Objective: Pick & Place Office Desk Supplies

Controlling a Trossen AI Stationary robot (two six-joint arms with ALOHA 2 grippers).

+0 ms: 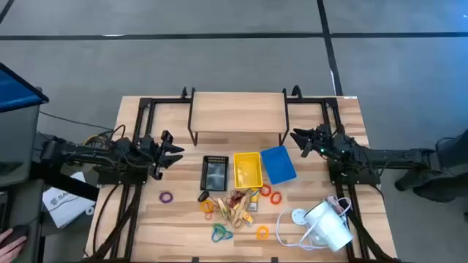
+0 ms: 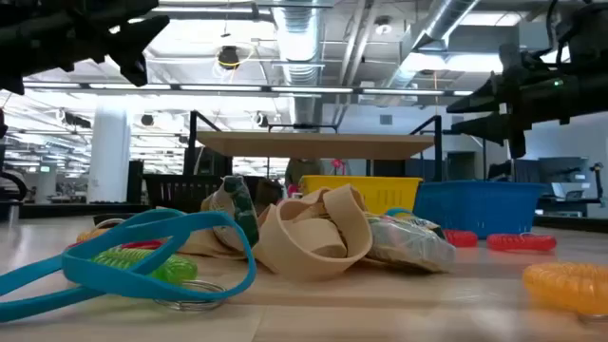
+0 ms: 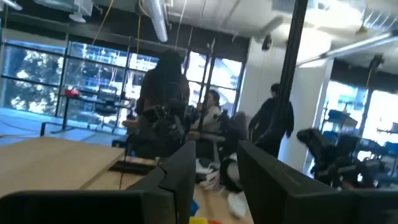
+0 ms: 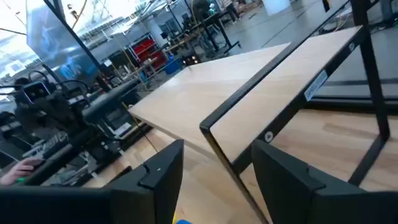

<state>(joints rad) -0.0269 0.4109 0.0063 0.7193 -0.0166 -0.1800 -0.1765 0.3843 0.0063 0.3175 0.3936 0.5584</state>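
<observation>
at nine o'clock the left gripper (image 1: 175,151) hovers, fingers apart. at three, the right gripper (image 1: 298,138) gapes too. rubber bands (image 1: 167,196) lie at six.

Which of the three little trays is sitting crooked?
The blue tray, nearest the right gripper. It is turned at an angle, while the yellow tray and the black mesh tray sit straight.

Three small trays are sitting in a row on the table: one black mesh tray (image 1: 214,173), one yellow tray (image 1: 247,169) and one blue tray (image 1: 278,164). One white cylindrical device (image 1: 327,225) is lying near them. One purple band (image 1: 167,196) is lying apart; the piled clips and bands (image 1: 235,207) are overlapping too much to count.
</observation>
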